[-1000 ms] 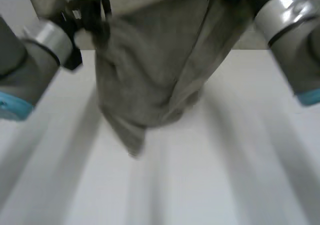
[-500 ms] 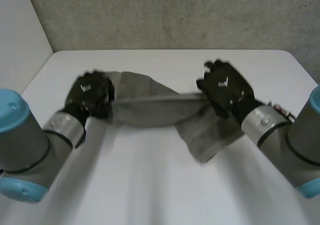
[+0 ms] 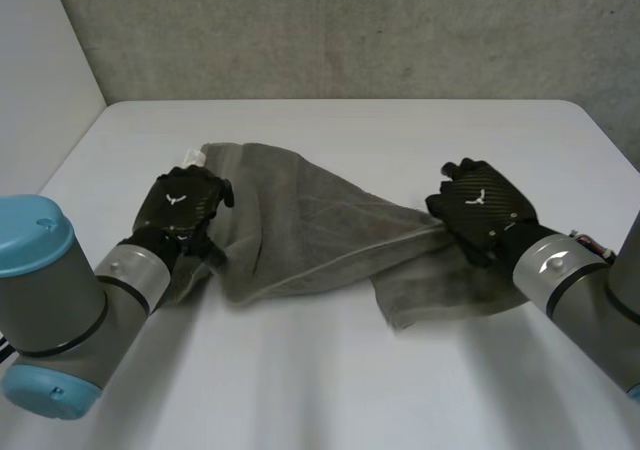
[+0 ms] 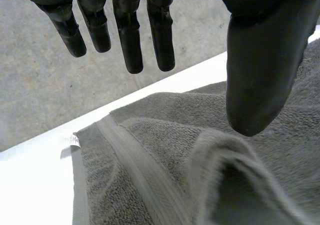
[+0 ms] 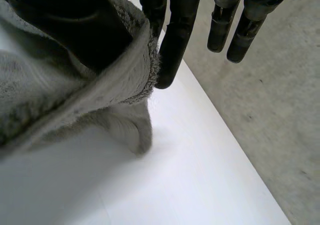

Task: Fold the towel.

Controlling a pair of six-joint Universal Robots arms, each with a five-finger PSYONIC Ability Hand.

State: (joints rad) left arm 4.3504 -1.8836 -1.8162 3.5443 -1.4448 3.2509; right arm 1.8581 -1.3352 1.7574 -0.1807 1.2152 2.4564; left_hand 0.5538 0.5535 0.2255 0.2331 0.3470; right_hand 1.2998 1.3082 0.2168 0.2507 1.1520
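White table (image 3: 330, 390) before a grey wall (image 3: 350, 30): the towel (image 3: 300, 230) lay rumpled across its middle. My left hand (image 3: 180, 205), at the towel's 9 o'clock end, had its fingers straight, grasping nothing; my right hand (image 3: 480, 210), at 3 o'clock, pinched the edge between thumb and finger.

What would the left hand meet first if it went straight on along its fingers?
Likely nothing near: the left hand points over the towel corner and the table edge toward the grey wall, though depth is unclear.
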